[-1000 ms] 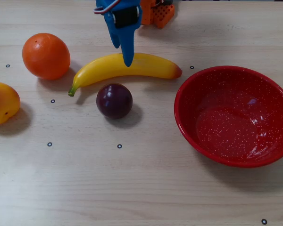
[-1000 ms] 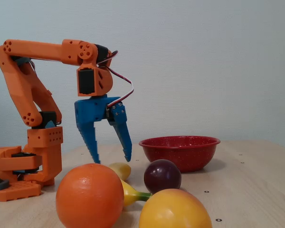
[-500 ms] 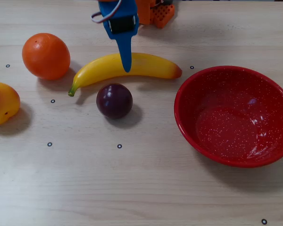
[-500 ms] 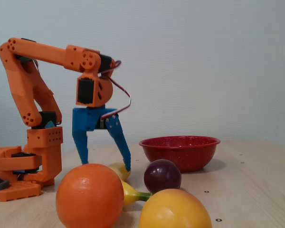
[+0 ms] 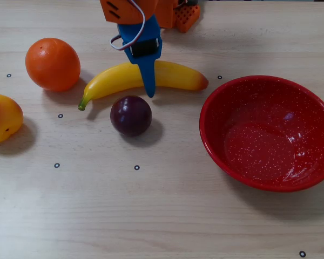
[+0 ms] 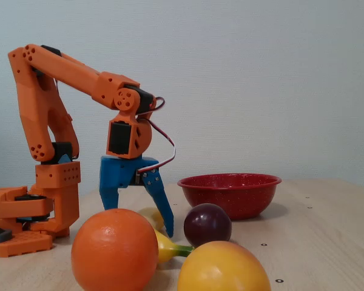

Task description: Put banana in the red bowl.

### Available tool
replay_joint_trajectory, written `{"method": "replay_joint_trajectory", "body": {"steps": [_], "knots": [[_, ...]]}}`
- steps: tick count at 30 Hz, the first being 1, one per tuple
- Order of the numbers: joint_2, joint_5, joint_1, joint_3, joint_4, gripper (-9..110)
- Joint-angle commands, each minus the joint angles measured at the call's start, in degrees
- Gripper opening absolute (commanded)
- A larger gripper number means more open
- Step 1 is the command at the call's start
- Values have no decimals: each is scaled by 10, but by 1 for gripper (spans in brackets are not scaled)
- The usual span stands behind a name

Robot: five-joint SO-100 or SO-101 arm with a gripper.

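The yellow banana [image 5: 175,76] lies flat on the table in the overhead view, green stem to the left, orange-red end pointing at the red bowl [image 5: 204,123]. My blue gripper [image 5: 147,75] is low over the banana's middle and open. One finger [image 5: 149,86] reaches down on the banana's near side, and the other is hidden under the wrist. In the fixed view the gripper [image 6: 139,219] straddles the banana [image 6: 152,217] with its jaws spread, and the orange covers the left fingertip. The bowl [image 6: 230,197] stands empty on the right.
An orange [image 5: 52,63] sits left of the banana and a dark plum [image 5: 130,115] just in front of it, close to my near finger. A yellow-orange peach [image 5: 2,117] is at the far left. The arm's base [image 6: 33,212] stands behind.
The gripper has come down from above the banana to table level. Its open fingers now sit on either side of the banana. None of the fruit has moved.
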Motion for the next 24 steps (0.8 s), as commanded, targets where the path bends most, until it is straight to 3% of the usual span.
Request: {"method": "replay_joint_trajectory", "body": {"steps": [1,16,19,24], "knots": [[4,-16,-14,-17,-14,34],[-37,-16,-18,-19,-48,31],[-37,-16,-18,-19,-48,23],[-37,-15,-18,-19,-47,0]]}}
